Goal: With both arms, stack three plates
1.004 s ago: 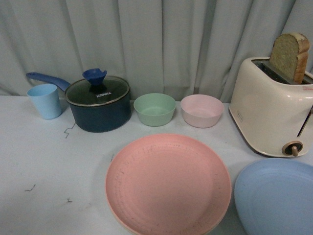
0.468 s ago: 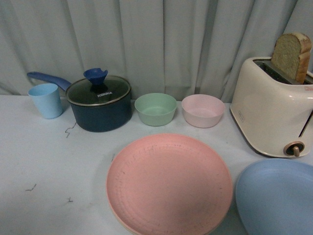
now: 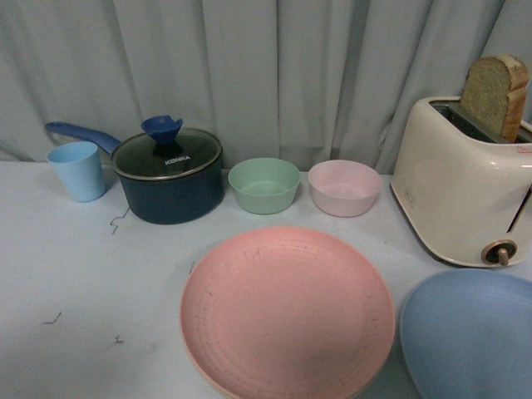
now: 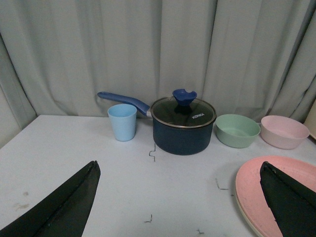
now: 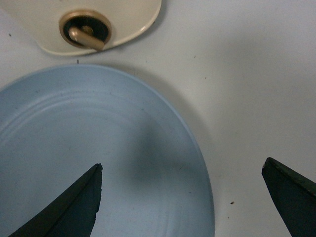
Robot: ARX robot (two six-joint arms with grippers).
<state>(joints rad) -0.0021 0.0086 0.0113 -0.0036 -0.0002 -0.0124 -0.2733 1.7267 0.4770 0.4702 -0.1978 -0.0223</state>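
Observation:
The pink plate (image 3: 287, 312) lies on the white table at the front middle, on top of a cream-beige plate whose rim (image 3: 199, 378) shows under its left edge. The light blue plate (image 3: 470, 337) lies at the front right. Neither arm shows in the front view. My left gripper (image 4: 180, 170) is open over the table, its one finger above the pink plate's edge (image 4: 256, 190). My right gripper (image 5: 182, 170) is open and straddles the rim of the blue plate (image 5: 98, 148), close above it.
A cream toaster (image 3: 461, 187) with a bread slice (image 3: 495, 96) stands just behind the blue plate. A green bowl (image 3: 263, 184), a pink bowl (image 3: 344, 187), a dark blue lidded pot (image 3: 169, 170) and a blue cup (image 3: 76, 170) line the back by the curtain.
The front view has shifted slightly. The blue plate looks the same as a second ago. The pink plate has not moved.

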